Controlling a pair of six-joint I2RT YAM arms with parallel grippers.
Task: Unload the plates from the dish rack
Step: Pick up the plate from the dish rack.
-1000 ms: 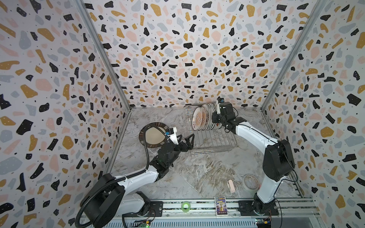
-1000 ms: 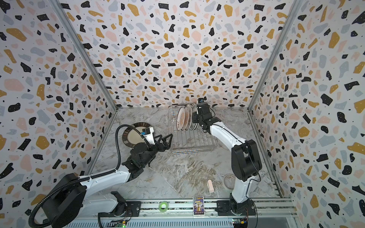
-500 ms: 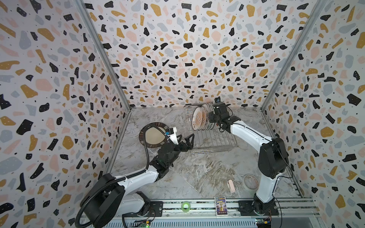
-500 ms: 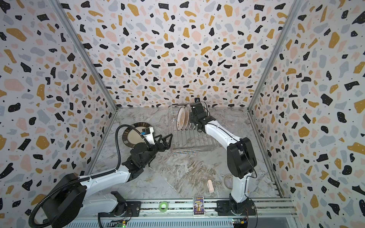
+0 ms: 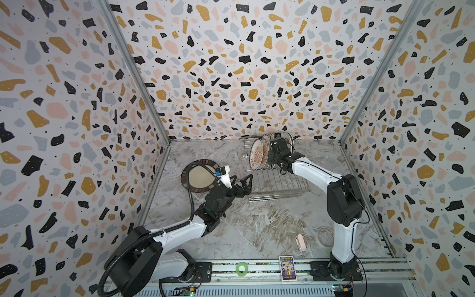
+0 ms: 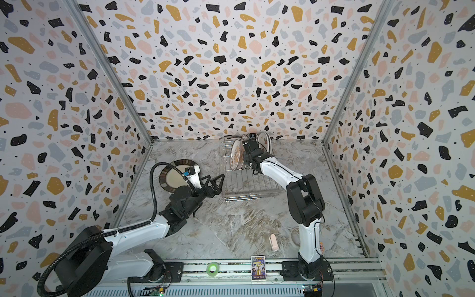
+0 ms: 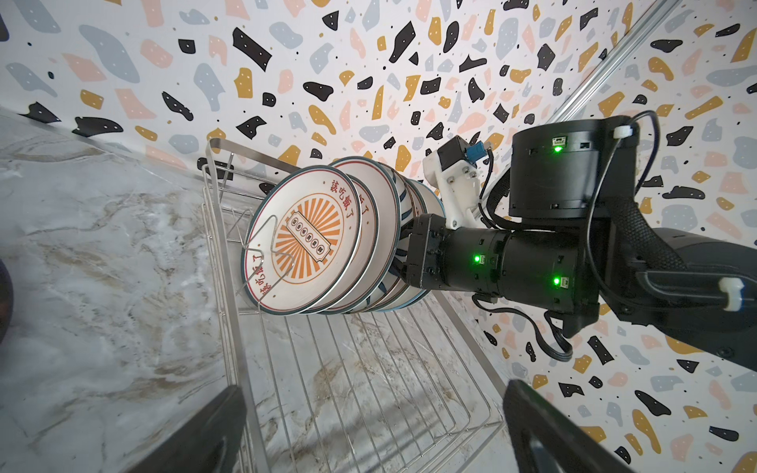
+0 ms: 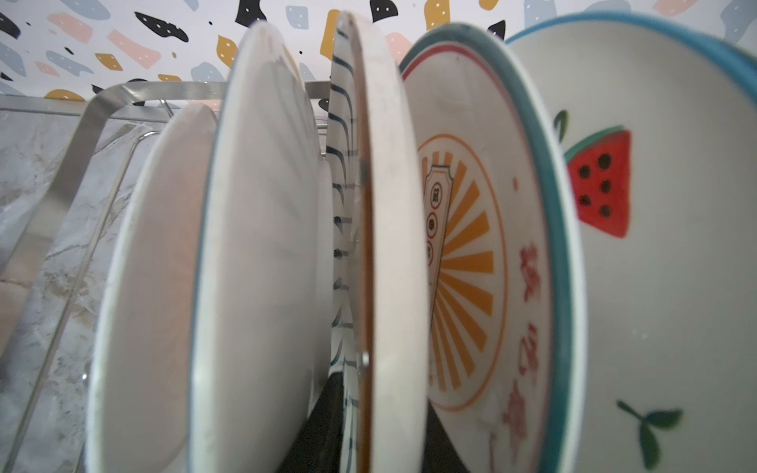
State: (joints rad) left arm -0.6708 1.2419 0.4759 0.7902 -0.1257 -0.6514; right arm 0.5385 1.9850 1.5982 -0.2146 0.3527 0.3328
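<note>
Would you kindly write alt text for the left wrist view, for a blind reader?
Several plates stand on edge at one end of a silver wire dish rack, the front one showing an orange sunburst. The right arm reaches in among them; the left claw stands open.

We saw robot lab cell: terrazzo-print walls boxed marble-print floor; two arms stood bolted on metal rail at front edge; cables and circuit board lay exposed. Rack with plates gave kitchen touch.
</note>
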